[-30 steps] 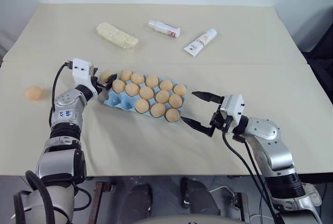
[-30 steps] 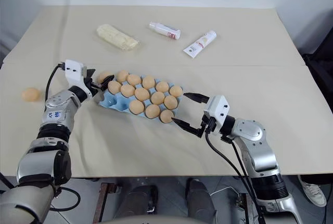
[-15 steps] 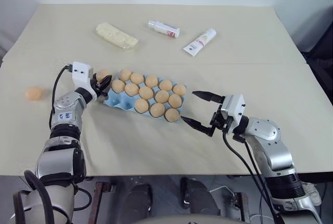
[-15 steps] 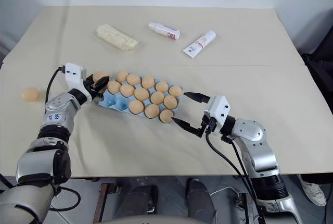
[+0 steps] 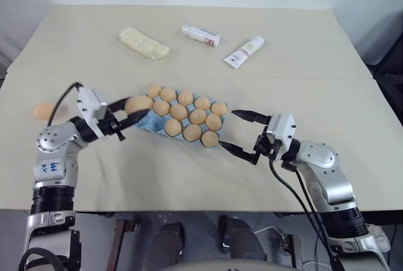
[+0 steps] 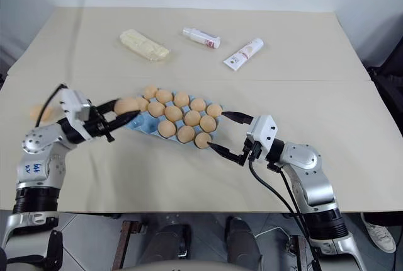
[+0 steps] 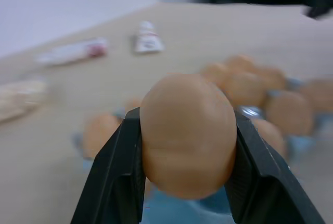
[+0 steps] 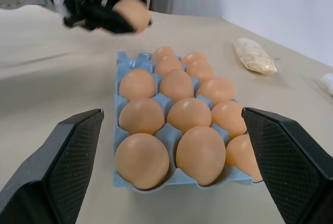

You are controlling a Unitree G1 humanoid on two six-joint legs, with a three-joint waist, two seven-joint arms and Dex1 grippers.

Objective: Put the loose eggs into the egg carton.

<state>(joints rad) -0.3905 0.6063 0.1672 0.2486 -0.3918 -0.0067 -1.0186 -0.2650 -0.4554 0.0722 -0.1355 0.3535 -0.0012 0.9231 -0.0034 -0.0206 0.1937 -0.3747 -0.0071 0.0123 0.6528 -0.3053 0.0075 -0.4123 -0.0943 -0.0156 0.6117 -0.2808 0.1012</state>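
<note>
Left tool is clenched on one egg, held above the surface just left of the blue carton, w/ another loose egg lying far left near the surface edge; right tool hangs released beside the carton's right end, holding nothing. Eggs look light, smooth, prob. slippery & brittle, so I'd judge the grip best across the broad middle w/ gentle pressure, as the fingers sit now. Carton looks nearly full & light enough to slide if bumped, so set down softly into a free cup at its left end.
</note>
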